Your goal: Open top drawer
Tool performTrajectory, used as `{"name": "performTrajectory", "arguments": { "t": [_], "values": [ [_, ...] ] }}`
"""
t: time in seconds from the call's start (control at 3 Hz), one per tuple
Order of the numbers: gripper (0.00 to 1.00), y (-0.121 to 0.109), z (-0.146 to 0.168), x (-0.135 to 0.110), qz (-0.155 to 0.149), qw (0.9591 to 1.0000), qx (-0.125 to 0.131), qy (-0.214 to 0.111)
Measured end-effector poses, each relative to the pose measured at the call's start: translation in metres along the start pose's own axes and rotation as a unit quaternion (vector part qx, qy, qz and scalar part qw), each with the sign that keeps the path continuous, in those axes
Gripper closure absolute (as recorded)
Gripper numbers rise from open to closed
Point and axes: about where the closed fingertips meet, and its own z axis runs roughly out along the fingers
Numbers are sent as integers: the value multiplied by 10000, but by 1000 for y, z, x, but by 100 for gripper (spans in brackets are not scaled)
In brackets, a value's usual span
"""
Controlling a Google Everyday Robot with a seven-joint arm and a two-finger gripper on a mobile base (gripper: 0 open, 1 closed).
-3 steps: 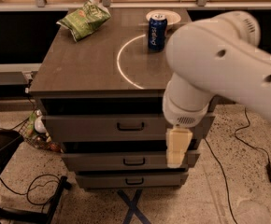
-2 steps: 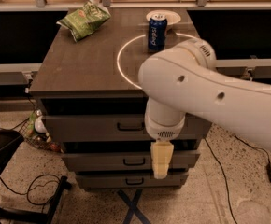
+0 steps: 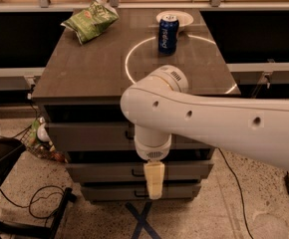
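Note:
The grey cabinet has three drawers. The top drawer [image 3: 84, 135] is the widest and tallest and sits closed just under the cabinet top. Its dark handle is mostly hidden behind my white wrist; only its left end [image 3: 129, 134] shows. My arm reaches in from the right, across the cabinet front. My gripper [image 3: 153, 181] hangs pointing down below the wrist. It is in front of the middle drawer [image 3: 99, 173] and the bottom drawer [image 3: 109, 191], below the top drawer's handle and holding nothing that I can see.
On the cabinet top [image 3: 84, 73] lie a green chip bag [image 3: 89, 20], a blue can [image 3: 168, 34] and a white plate [image 3: 177, 18]. A black chair base [image 3: 5, 193] and cables are on the floor at the left. A blue tape cross [image 3: 142, 222] marks the floor in front.
My arm has swung left across the cabinet front. The gripper has moved from the right part of the drawers to their centre, still pointing down.

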Motion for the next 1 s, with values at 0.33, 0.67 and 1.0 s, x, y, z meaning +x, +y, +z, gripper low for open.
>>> {"name": "performTrajectory", "arguments": {
  "t": [0.33, 0.67, 1.0],
  "values": [
    [0, -10, 19, -12, -114, 9999, -115, 28],
    [0, -20, 31, -18, -167, 9997, -173, 16],
    [0, -31, 37, -18, -159, 9997, -198, 3]
  ]
}}
